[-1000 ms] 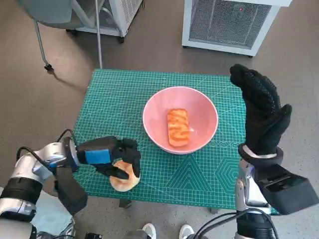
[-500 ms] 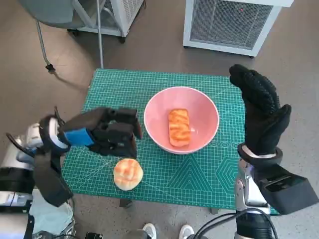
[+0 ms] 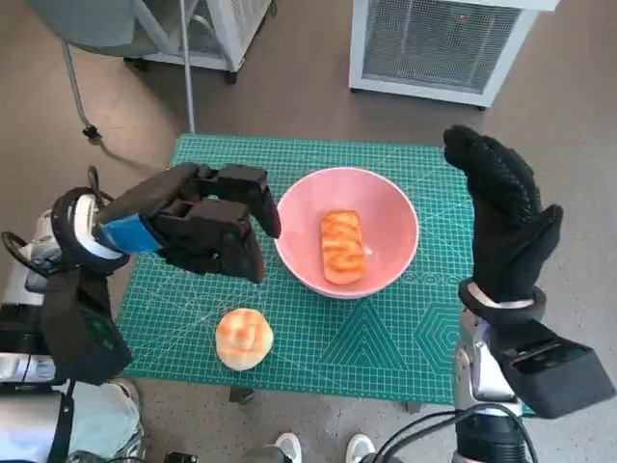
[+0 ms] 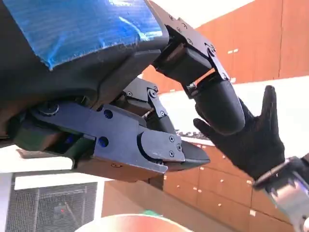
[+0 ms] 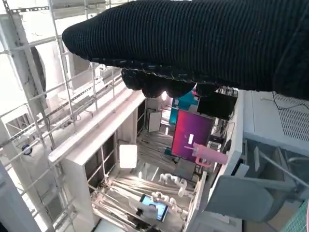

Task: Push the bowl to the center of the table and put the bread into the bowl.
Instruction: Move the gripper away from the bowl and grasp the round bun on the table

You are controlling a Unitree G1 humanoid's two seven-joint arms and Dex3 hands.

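The pink bowl [image 3: 386,265] sits near the middle of the green mat, with a long glazed bread [image 3: 342,246] lying inside it. A round bun [image 3: 244,338] rests on the mat by the front edge, left of the bowl. My left hand [image 3: 198,231] hovers above the mat between the bun and the bowl's left rim, fingers [image 4: 219,104] apart and holding nothing. My right hand [image 3: 501,217] stands upright and spread, right of the bowl, touching nothing; it also shows as a glove [image 4: 246,140] in the left wrist view. A sliver of the bowl's rim [image 4: 130,224] shows there too.
The green cutting mat [image 3: 386,347] covers the small table. A white grilled unit [image 3: 434,43] stands on the floor behind the table, and a chair leg [image 3: 82,87] at back left. Shoe tips [image 3: 323,449] show at the table's front edge.
My left hand has moved away from the round bun and risen up and back toward the bowl's left side. The bun stays near the front edge. The right hand has not moved.
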